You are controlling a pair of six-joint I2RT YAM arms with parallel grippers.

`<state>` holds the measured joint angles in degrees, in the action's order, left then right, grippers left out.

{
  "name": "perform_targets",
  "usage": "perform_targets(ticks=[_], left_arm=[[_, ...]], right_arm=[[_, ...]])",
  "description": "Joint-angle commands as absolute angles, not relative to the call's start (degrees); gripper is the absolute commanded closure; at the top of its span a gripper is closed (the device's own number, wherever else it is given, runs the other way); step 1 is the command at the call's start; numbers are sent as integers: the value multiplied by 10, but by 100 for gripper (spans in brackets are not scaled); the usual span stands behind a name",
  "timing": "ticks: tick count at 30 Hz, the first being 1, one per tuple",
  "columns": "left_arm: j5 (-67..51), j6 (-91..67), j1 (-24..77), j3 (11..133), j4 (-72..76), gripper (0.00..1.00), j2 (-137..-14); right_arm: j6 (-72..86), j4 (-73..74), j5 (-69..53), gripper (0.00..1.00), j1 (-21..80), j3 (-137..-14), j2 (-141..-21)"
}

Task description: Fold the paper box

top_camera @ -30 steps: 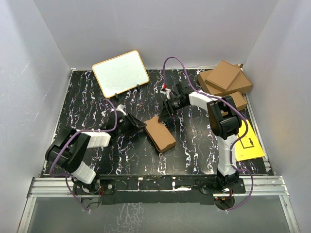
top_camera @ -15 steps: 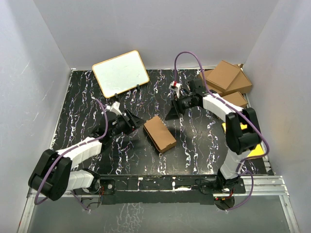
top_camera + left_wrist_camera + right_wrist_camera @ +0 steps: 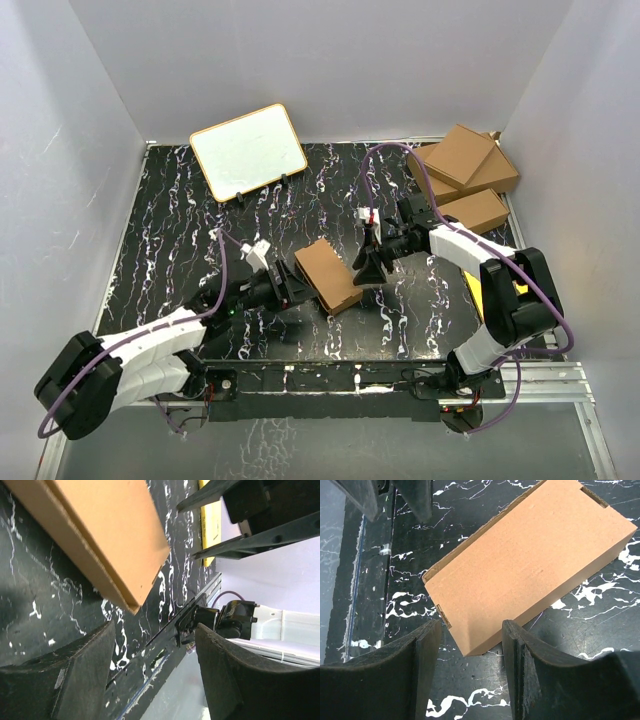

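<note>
The paper box (image 3: pixel 329 275) is a small closed brown carton lying flat on the black marbled table, near the middle. It also shows in the left wrist view (image 3: pixel 95 535) and the right wrist view (image 3: pixel 530 565). My left gripper (image 3: pixel 296 287) is open and empty, just left of the box's near end. My right gripper (image 3: pixel 364 276) is open and empty, just right of the box, with one corner of the box close to the gap between its fingers (image 3: pixel 470 675). Neither gripper touches the box.
A whiteboard (image 3: pixel 248 151) stands at the back left. Three larger brown cartons (image 3: pixel 462 165) are stacked at the back right. A yellow sheet (image 3: pixel 515 300) lies at the right edge, under the right arm. Grey walls close in three sides.
Both arms have reached in toward the box: the left gripper moved right and nearer, the right gripper moved up and nearer. The box has not moved.
</note>
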<state>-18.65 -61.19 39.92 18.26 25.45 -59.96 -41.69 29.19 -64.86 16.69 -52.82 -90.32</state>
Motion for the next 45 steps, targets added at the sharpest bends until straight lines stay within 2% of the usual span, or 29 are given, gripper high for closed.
perform_targets(ticks=[1, 4, 8, 12, 30, 45], left_arm=[[-146, -673, 435, 172, 218, 38, -578], [-116, -712, 462, 163, 239, 38, -592], [-82, -751, 492, 153, 311, 38, -634], [-56, -754, 509, 165, 323, 38, -665], [-31, -778, 517, 207, 342, 42, -751], [-28, -803, 536, 218, 332, 51, -777]], right_arm=[[-369, 240, -652, 44, 162, -529, -892], [-300, 194, -616, 44, 159, -502, -879], [-240, 169, -637, 44, 143, -488, -885], [-204, 159, -642, 44, 143, -487, -909], [-174, 160, -634, 50, 157, -494, -967], [-150, 148, -622, 55, 167, -490, -980]])
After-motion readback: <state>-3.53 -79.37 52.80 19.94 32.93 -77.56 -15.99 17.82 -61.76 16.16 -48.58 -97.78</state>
